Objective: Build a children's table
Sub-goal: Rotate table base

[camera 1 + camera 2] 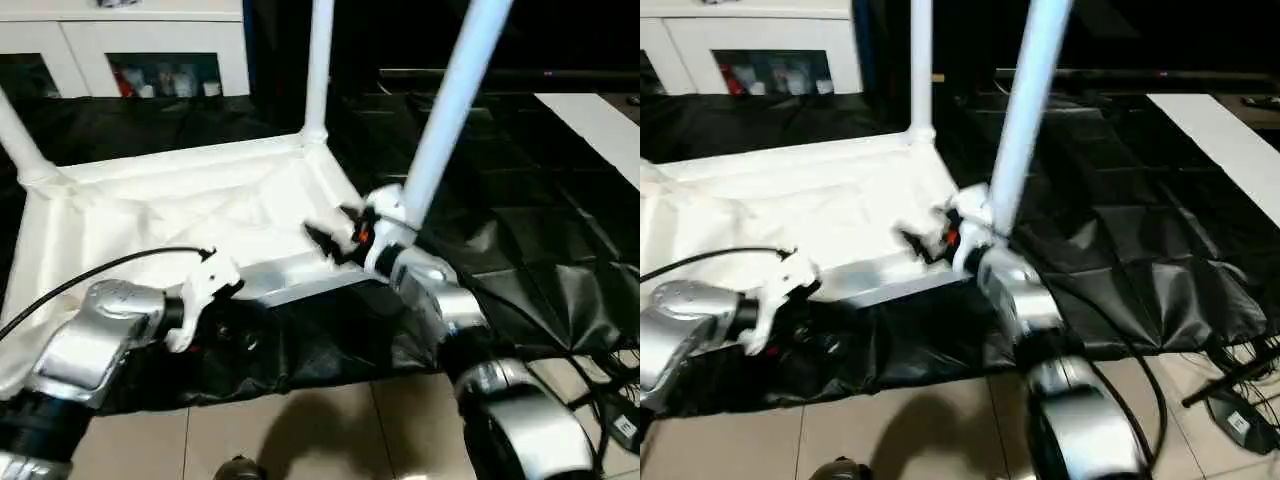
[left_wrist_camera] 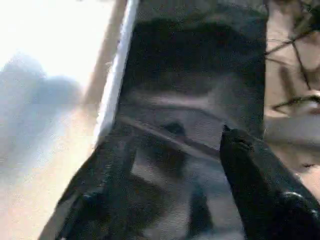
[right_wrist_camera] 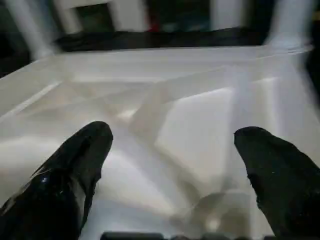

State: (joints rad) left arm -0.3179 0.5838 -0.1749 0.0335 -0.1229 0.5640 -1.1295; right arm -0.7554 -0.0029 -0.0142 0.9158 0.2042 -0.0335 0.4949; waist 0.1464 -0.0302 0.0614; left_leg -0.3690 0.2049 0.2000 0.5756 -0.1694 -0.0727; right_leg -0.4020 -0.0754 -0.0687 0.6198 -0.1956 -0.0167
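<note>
Room: white cabinet [image 1: 150, 45] w/ glass doors standing at the back, behind the upturned children's table [image 1: 190, 215]; tiled floor [image 1: 320, 435] showing near the robot.
Surface: black sheet [image 1: 520, 250] lying spread under the table and well out to its right side.
Children's table: lying upside down on the sheet, ribbed underside facing up; three legs standing up from corner sockets — far-corner leg [image 1: 318, 65], right-near leg [image 1: 445, 110], left leg [image 1: 18, 140].
Right end effector [image 3: 172, 150]: hovering over the table's underside by the base of the right-near leg, fingers [image 3: 75, 165] spread wide, released, gripping nothing.
Left end effector [image 1: 205, 290]: sitting at the table's near edge, left of the right-near leg; wrist view showing one dark finger [image 2: 255, 170] clearly and the black sheet beyond; can't tell if clenched or released, nothing seen held.
Cable: black cable [image 1: 95, 270] arcing over the table's near-left part to the left wrist.
Forearms: silver forearms reaching in from the near side toward the table.
</note>
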